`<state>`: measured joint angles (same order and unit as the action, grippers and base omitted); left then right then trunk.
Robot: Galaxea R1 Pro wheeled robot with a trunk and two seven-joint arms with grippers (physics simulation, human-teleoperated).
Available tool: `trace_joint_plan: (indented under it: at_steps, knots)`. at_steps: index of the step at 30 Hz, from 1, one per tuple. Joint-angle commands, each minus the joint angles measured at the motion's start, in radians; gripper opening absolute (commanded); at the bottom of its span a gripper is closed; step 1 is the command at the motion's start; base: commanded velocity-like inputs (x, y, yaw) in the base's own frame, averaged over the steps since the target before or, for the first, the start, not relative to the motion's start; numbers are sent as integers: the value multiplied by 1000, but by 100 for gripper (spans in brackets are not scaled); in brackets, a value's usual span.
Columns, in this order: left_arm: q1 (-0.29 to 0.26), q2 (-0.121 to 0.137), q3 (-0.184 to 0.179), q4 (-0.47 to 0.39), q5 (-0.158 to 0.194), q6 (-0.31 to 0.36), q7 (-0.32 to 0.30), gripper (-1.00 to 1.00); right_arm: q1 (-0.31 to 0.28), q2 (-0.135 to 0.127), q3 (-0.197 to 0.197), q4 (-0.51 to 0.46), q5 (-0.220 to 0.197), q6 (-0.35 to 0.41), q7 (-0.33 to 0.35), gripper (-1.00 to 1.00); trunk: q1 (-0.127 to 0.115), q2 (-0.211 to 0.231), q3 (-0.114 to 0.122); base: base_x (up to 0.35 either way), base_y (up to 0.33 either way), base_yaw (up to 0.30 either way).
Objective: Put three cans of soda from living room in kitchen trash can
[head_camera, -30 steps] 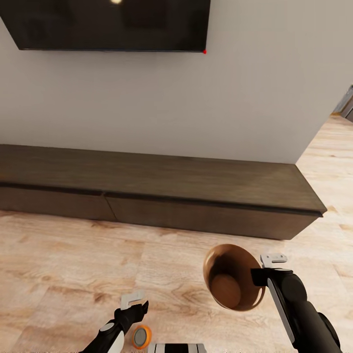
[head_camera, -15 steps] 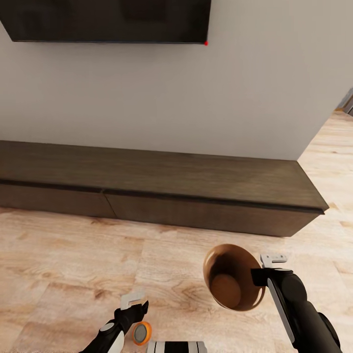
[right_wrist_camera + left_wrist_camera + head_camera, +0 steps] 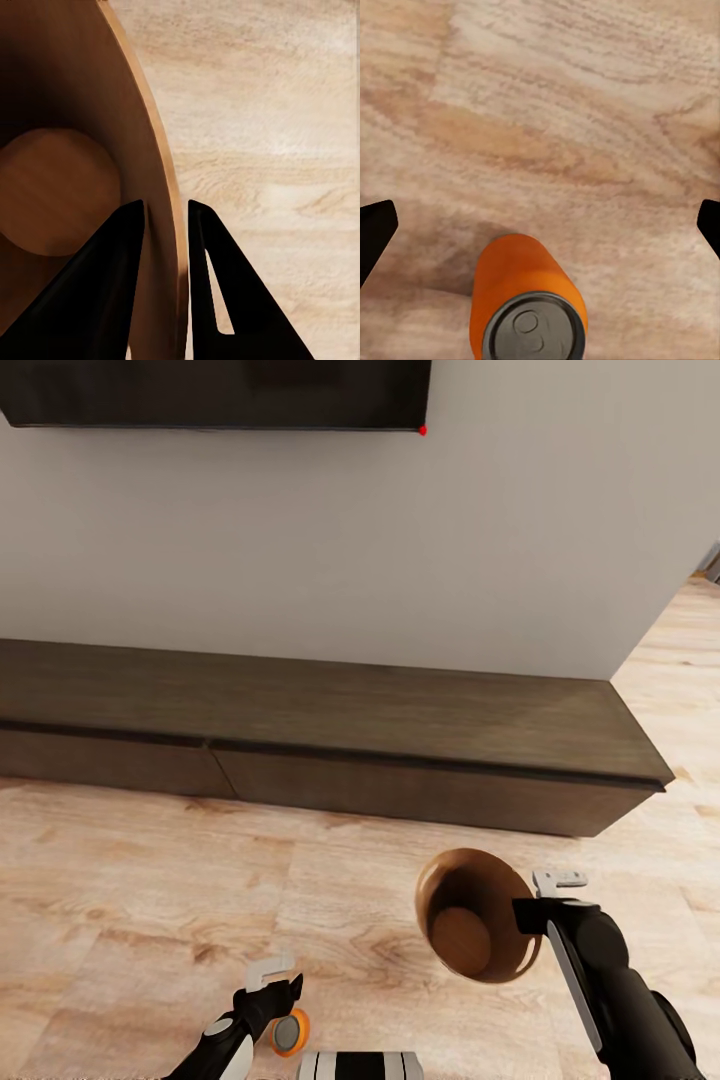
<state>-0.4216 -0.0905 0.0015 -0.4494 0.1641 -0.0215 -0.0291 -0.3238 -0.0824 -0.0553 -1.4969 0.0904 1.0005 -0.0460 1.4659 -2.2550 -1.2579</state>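
Observation:
One orange can of soda (image 3: 288, 1032) with a grey end is on the light wood floor just beside my left gripper (image 3: 275, 982). In the left wrist view the can of soda (image 3: 529, 307) is between and short of the wide-spread black fingertips (image 3: 375, 232), so the left gripper (image 3: 540, 221) is open and touches nothing. My right gripper (image 3: 535, 905) is shut on the rim of the tash can (image 3: 470, 915), held tilted above the floor. Its copper-brown inside shows nothing in it. In the right wrist view the two fingers (image 3: 112, 285) straddle the tash can wall (image 3: 161, 195).
A long low dark-wood cabinet (image 3: 400, 730) runs along the white wall ahead, under a black TV (image 3: 220, 390). The wall ends at the right, where wood floor (image 3: 680, 660) continues past the corner. My base (image 3: 360, 1065) shows at the bottom edge.
The whole view has shifted, with TV and cabinet higher in the picture, so the camera moved. The can of soda now shows closer to my left gripper. The right gripper still holds the tash can.

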Motion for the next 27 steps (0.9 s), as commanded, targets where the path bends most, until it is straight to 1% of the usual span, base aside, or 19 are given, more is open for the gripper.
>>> trace_joint_plan:
  at_steps: [1, 8, 13, 19, 27]
  knots:
    - [0, 0, 0, 0, 0, 0, 0, 100, -1, 0, 0, -3, -9, 0, 0, -100, 0, 0, -2, 0, 0, 0]
    - [0, 0, 0, 0, 0, 0, 0, 100, -3, 0, 0, -9, -9, 0, 0, -100, 0, 0, -11, 0, 0, 0]
    - [0, 0, 0, 0, 0, 0, 0, 100, -3, 0, 0, -9, -9, 0, 0, -100, 0, 0, -13, -18, 0, 0]
    - [0, 0, 0, 0, 0, 0, 0, 100, -3, 0, 0, -9, -9, 0, 0, -100, 0, 0, -13, -125, 0, 0]
    - [0, 0, 0, -2, 0, 0, 0, 100, -3, 0, 0, -10, -9, 0, 0, -100, 0, 0, -13, -18, 0, 0]
